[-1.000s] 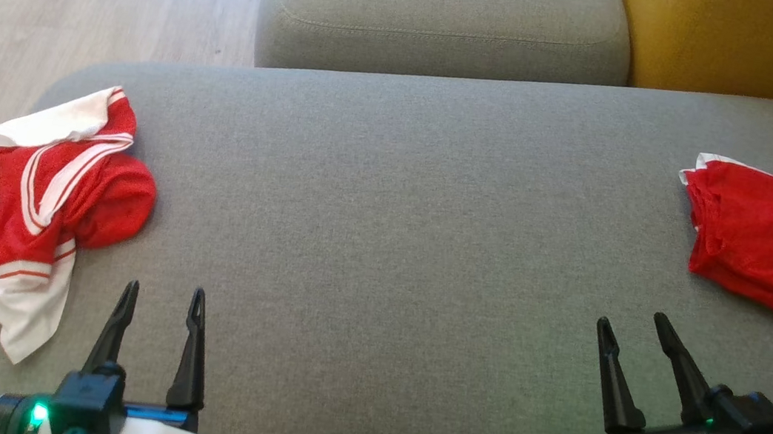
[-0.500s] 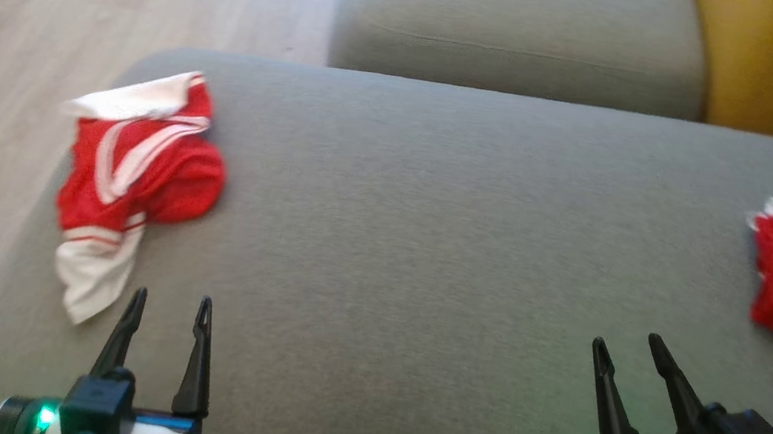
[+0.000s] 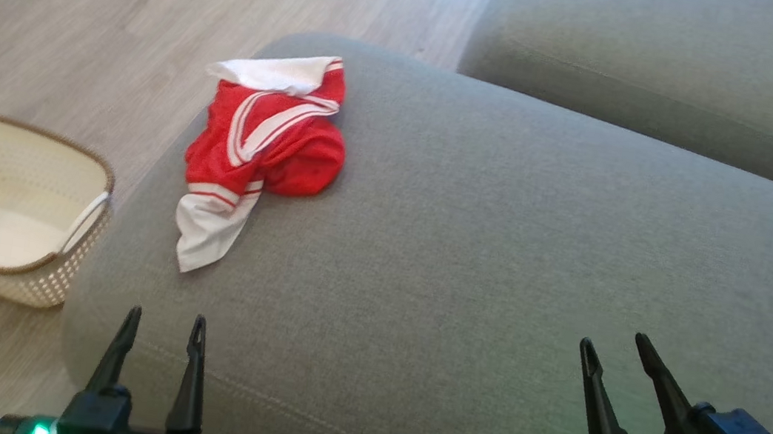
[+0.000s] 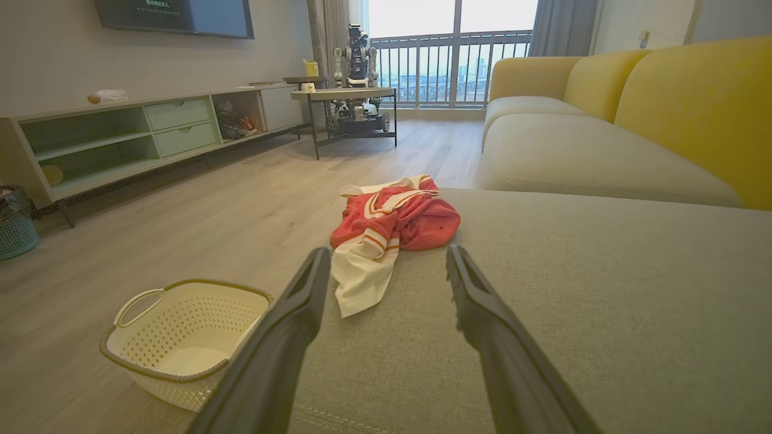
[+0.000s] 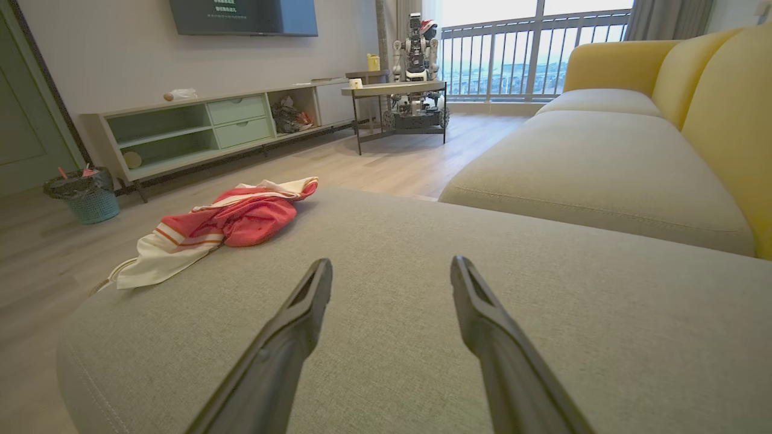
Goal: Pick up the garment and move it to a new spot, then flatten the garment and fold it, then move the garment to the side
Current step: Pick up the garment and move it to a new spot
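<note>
Facing the crumpled garment (image 3: pixel 265 149), ungrasped at upper left on the sofa (image 3: pixel 500 262).
Left gripper (image 3: pixel 165 319) and right gripper (image 3: pixel 614 342) gape empty; all steps look undone.

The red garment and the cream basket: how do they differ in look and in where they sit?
The garment is red with white trim and lies crumpled on the grey sofa cushion. The basket is cream, stiff and perforated, and stands upright on the wooden floor beside the cushion. Both sit toward the robot's left.
</note>
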`<state>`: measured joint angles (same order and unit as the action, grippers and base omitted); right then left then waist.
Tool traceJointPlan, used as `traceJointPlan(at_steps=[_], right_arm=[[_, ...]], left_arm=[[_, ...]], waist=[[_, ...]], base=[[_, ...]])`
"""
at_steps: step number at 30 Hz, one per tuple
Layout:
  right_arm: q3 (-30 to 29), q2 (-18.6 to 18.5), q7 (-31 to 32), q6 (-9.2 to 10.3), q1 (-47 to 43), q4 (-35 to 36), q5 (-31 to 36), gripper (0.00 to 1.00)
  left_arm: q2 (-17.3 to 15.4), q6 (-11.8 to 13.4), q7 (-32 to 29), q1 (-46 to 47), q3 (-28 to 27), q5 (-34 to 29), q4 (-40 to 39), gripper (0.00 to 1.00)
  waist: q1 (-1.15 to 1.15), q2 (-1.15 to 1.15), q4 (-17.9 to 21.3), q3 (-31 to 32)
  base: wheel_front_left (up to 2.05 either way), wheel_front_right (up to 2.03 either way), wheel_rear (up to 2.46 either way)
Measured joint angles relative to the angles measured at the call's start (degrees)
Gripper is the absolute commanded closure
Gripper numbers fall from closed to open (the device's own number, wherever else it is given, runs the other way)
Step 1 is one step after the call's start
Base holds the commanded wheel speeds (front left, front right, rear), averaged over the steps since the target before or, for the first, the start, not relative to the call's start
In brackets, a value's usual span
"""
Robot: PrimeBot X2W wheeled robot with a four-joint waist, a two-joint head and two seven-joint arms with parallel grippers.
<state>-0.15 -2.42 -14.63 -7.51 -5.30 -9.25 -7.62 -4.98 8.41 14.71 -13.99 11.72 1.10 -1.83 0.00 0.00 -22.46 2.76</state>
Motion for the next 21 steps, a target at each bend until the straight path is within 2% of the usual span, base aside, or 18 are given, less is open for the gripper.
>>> traceJointPlan(at_steps=[6,10,14,16,21], right_arm=[[0.44,0.02,0.00,0.00,0.35,0.19,1.55,0.00],[0.44,0.01,0.00,0.00,2.21,0.37,3.82,0.00],[0.34,-0.01,0.00,0.00,5.13,0.73,6.06,0.00],[0.40,-0.02,0.00,0.00,6.65,1.01,7.08,0.00],[0.11,-0.69,0.00,0.00,9.60,2.04,7.99,0.00]], left_arm=[[-0.16,-0.14,0.00,2.04,-1.53,0.38,-0.08,0.00],[-1.19,-1.44,0.00,12.04,-3.22,0.43,1.24,0.00],[-3.96,-4.01,-0.29,24.05,-4.69,1.05,9.04,0.00],[-5.78,-5.37,-2.40,29.61,-4.88,0.98,13.47,0.00],[-6.90,-7.83,-8.05,41.12,-5.17,1.57,21.23,0.00]], waist=[[0.01,0.00,-0.84,-3.24],[0.01,0.00,-0.14,-6.41],[0.02,0.00,1.26,-9.92],[0.02,0.00,2.12,-11.83],[0.02,0.00,3.86,-16.04]], base=[[0.00,0.00,0.00],[0.00,0.00,0.00],[0.00,0.00,0.00],[0.00,0.00,0.00],[0.00,0.00,0.00]])
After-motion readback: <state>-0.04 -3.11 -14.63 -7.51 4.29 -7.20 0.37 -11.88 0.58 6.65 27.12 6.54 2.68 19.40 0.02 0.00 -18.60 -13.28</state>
